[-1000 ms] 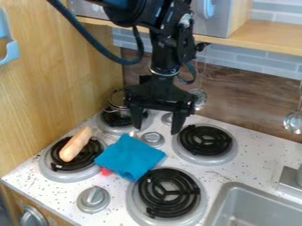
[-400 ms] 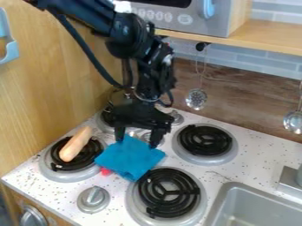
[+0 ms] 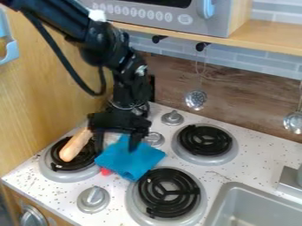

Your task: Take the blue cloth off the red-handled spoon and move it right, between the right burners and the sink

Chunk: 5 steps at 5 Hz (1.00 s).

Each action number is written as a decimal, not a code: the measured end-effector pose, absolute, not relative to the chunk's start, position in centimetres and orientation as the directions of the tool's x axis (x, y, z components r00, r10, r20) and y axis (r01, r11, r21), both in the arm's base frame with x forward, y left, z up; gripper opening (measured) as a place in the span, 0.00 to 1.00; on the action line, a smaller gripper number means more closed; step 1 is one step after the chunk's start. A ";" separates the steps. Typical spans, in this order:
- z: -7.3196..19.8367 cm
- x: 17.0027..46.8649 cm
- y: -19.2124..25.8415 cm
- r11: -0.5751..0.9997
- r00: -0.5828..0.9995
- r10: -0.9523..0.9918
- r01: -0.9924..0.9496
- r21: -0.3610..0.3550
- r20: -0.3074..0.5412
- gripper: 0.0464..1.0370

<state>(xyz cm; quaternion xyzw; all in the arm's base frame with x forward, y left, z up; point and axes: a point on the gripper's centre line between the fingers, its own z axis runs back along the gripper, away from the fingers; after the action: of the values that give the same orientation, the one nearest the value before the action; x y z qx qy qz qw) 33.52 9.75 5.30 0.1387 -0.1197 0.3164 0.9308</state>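
Note:
The gripper [image 3: 115,149] hangs over the upper part of the blue cloth [image 3: 131,160], its two fingers apart, one by the cloth's upper left edge and the other over its upper right part. The cloth lies spread on the stove top between the burners. A red item [image 3: 105,171] peeks out from under its lower left edge. Left of the gripper, an orange-tan sausage-shaped object [image 3: 75,145] rests at a slant on the left burner, its upper end close to the gripper. The rear left burner is hidden behind the gripper.
Black burners stand at the right rear [image 3: 205,140] and front [image 3: 168,192], with silver knobs [image 3: 93,199] among them. The grey sink [image 3: 254,207] is at the lower right. A wooden wall [image 3: 44,97] bounds the left side; ladles [image 3: 195,99] hang behind.
The gripper has moved left and down, from above the rear of the stove to the cloth's upper part. The cloth and the sausage-shaped object look unmoved.

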 end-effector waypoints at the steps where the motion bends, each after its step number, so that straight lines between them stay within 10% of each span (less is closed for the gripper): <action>1: 5.0 32.3 11.8 0.736 0.751 0.586 -0.651 0.186 0.305 0.97; 5: 2.5 37.4 10.7 0.707 0.709 0.627 -0.692 0.148 0.323 0.97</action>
<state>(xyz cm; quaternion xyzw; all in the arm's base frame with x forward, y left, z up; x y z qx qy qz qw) 37.39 10.72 2.52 0.1302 -0.1252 0.3602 0.9152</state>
